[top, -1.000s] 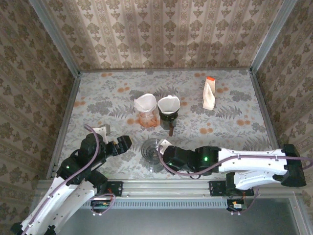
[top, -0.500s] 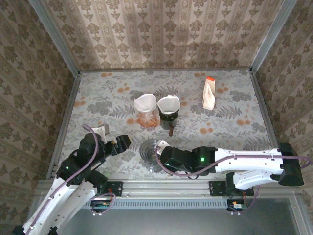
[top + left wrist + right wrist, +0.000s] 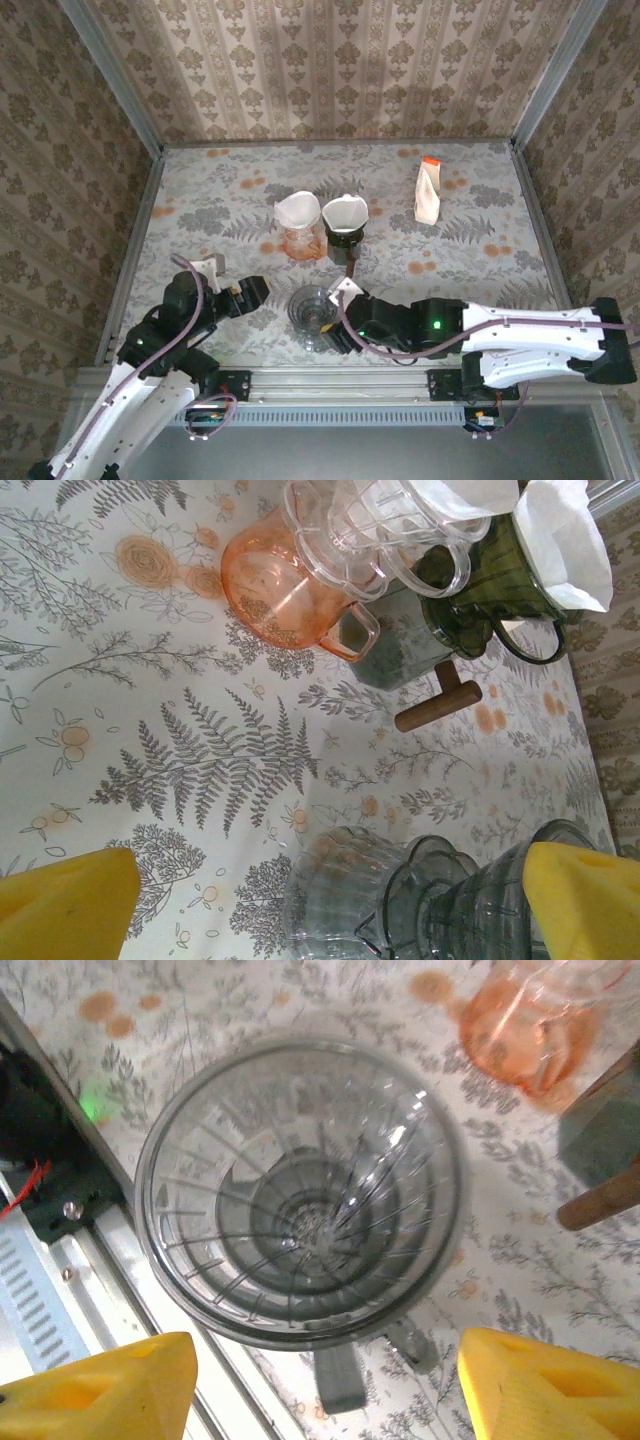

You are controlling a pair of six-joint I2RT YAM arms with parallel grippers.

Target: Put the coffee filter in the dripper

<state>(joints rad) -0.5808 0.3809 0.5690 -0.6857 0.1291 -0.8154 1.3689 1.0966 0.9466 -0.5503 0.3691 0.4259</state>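
The dripper (image 3: 300, 1210) is clear, glossy and ribbed, the coffee filter (image 3: 565, 535) matt white paper, the handle (image 3: 438, 702) smooth wood.

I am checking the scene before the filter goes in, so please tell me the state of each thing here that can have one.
grey dripper: upright, empty, no filter inside.
green dripper: upright, white filter in it.
orange cup: upright under a lined clear dripper.
carton: standing.
left gripper: open, holding nothing.
right gripper: open beside the grey dripper, not gripping.
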